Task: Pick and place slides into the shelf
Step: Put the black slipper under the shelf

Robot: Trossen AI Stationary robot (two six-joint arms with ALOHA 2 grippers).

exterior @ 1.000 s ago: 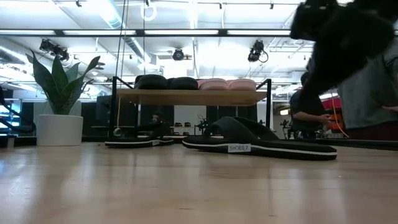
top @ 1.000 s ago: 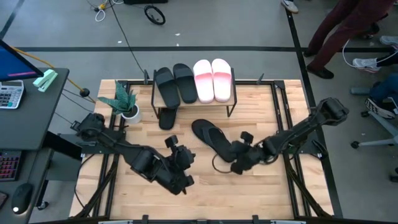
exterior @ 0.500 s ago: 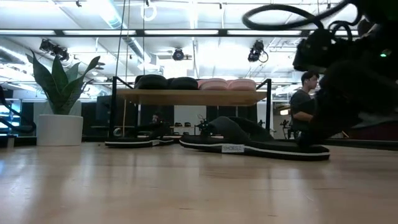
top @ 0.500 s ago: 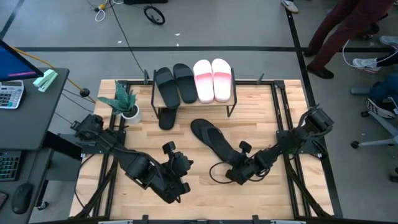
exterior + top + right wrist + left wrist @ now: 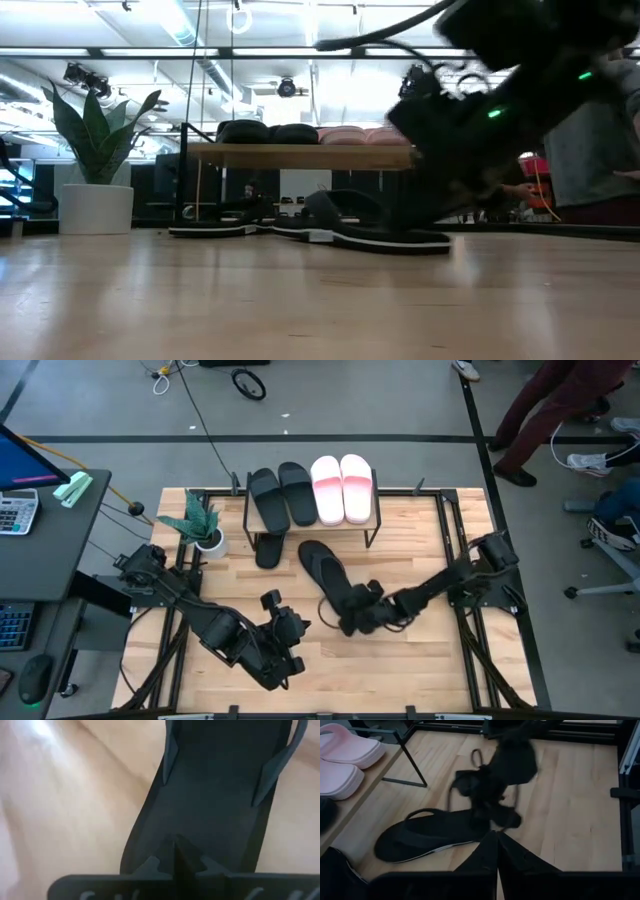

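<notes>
With its tips pressed together on the heel of a black slide (image 5: 322, 568) lying on the bench (image 5: 420, 660) before the shelf (image 5: 362, 522), the right pincer (image 5: 352, 616) should steer straight; the left pincer (image 5: 292, 657) waits closed.

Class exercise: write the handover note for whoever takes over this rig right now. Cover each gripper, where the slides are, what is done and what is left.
Right gripper: at the heel end of the loose black slide, which lies flat on the table in front of the shelf; grip cannot be confirmed.
Left gripper: waiting near the table's front, holding nothing.
Done: two black slides and two pink slides sit on the shelf top.
Left: shelve the loose black slide. Another black slide lies half under the shelf's left end, near the potted plant; check its placement.
</notes>
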